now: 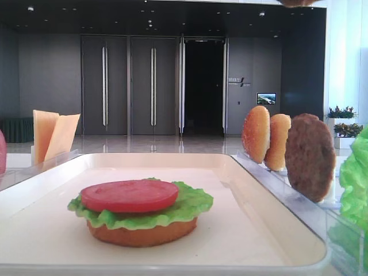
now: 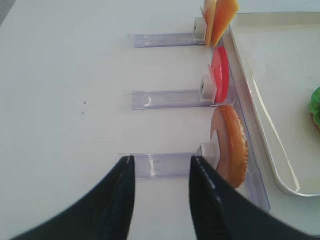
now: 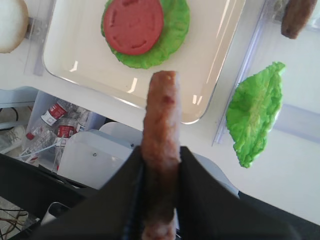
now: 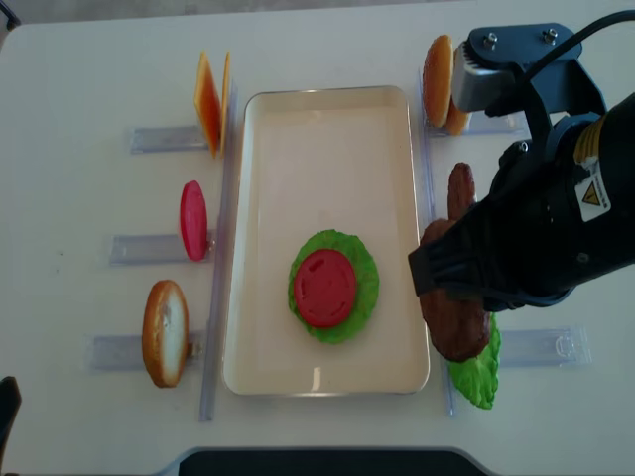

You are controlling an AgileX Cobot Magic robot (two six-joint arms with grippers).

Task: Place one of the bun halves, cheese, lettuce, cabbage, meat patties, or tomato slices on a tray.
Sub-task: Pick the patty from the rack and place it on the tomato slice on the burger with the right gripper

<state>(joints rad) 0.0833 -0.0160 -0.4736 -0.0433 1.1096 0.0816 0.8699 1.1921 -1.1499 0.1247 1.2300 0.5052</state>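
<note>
White tabletop carries everything, with a dim lobby of tall grey doors behind it in the low front view. Nearest the front edge, the right gripper [image 3: 159,200] has its jaws closed on a meat patty [image 3: 160,150], held on edge. In the overhead view that patty [image 4: 454,315] hangs over the tray's right rim near its front right corner, above a spare lettuce leaf [image 4: 476,375] that lies beside the tray on a clear rack [image 4: 541,348]. At the front left edge of the table the left gripper [image 2: 161,172] hovers with its jaws parted and nothing between them, just short of a bun half [image 2: 231,142] standing upright in its rack.

On the tray [image 4: 327,129], toward its front half, a stack is already built: a bun half [image 1: 141,233] at the bottom, lettuce [image 1: 190,204] over it, and a tomato slice [image 1: 129,195] on top. I judge the patty to be the piece now being placed; it is lifted and near the tray but not yet set down, so the lowering and release remain.

Further back, a second tomato slice [image 4: 192,220] stands beside the tray's left edge, and cheese [image 4: 210,102] stands near its far left corner. On the right, a second meat patty [image 1: 309,156] stands in its rack, and two more bun halves [image 4: 439,81] stand beside the tray's far right corner.
</note>
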